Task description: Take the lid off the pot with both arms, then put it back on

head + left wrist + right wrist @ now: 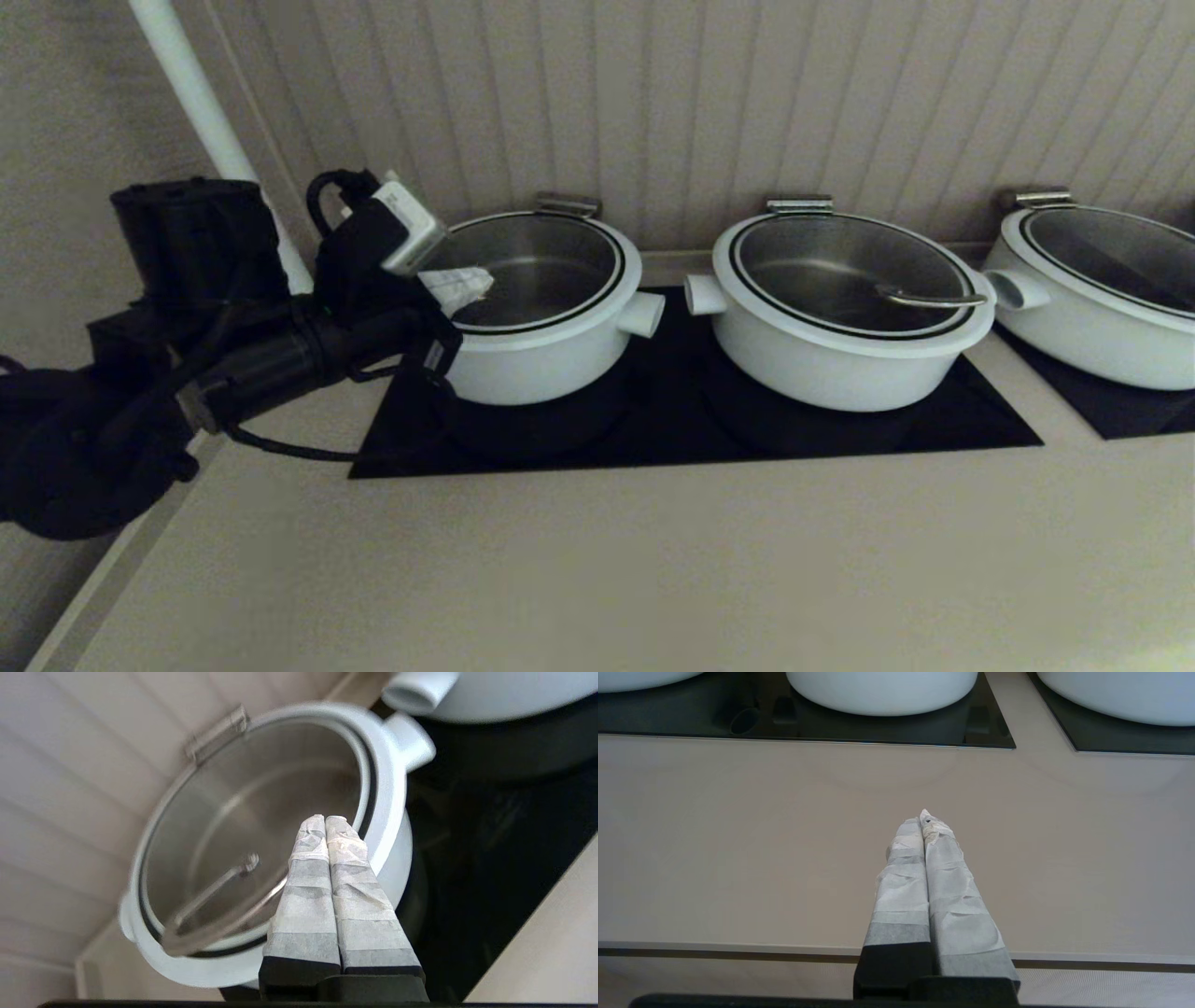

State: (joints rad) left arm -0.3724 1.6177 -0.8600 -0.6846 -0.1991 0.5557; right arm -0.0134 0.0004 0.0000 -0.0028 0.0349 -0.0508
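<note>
The pot is white, stands at the left on the black cooktop, and its stub handle points right. The glass lid with a white rim and black ring lies on it. In the left wrist view the lid shows its steel loop handle. My left gripper hovers over the lid's left part, shut and empty; its tips lie beside the loop handle, apart from it. My right gripper is shut and empty, low over the bare counter near its front edge, out of the head view.
A like white pot with its stub pointing left stands in the middle, a third pot at the right. Both sit on black cooktop panels. A panelled wall is behind and a white pole at the back left. The beige counter lies in front.
</note>
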